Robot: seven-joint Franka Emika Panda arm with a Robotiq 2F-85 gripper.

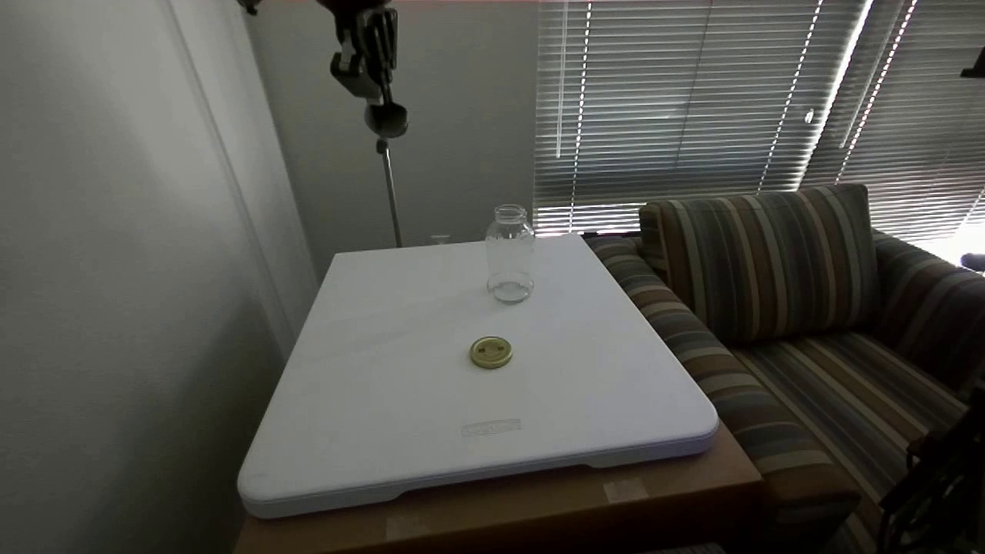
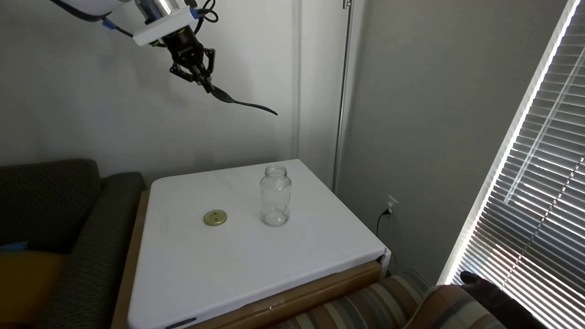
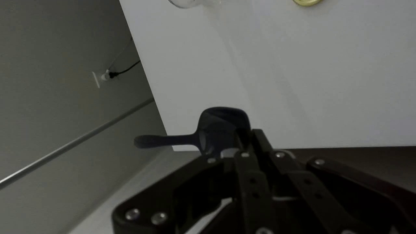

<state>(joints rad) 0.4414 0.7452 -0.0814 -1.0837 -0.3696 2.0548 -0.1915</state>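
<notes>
Black and hard-edged, the jointed two-finger gripper [image 2: 209,88] hangs in the air, its fingers drawn tightly together on a dark, smooth, spoon-shaped scoop [image 3: 216,128]. The scoop sits right at the fingertips: they pinch the edge of its shallow, rounded-square bowl, while the slim handle points away from them, swelling into a blunt, rounded end. In an exterior view the scoop's profile makes a gentle wave, raised clear of everything below it.

Lower down spreads a white, slab-like tabletop [image 1: 369,431] with rounded corners, above a taped, brown cardboard box [image 1: 508,508]. On the tabletop, well apart from the gripper, lies a flat, gold-coloured round lid [image 1: 491,352] with two small dark marks. Near it, not touching, a clear glass jar [image 1: 509,250] stands upright, its shoulders narrowing to an open neck.

Farther off, a striped fabric couch [image 1: 808,377] runs along the tabletop's side, a thin metal pole [image 2: 342,103] rises by a grey wall [image 2: 434,114], and slatted horizontal blinds [image 1: 654,92] hang beyond the couch.
</notes>
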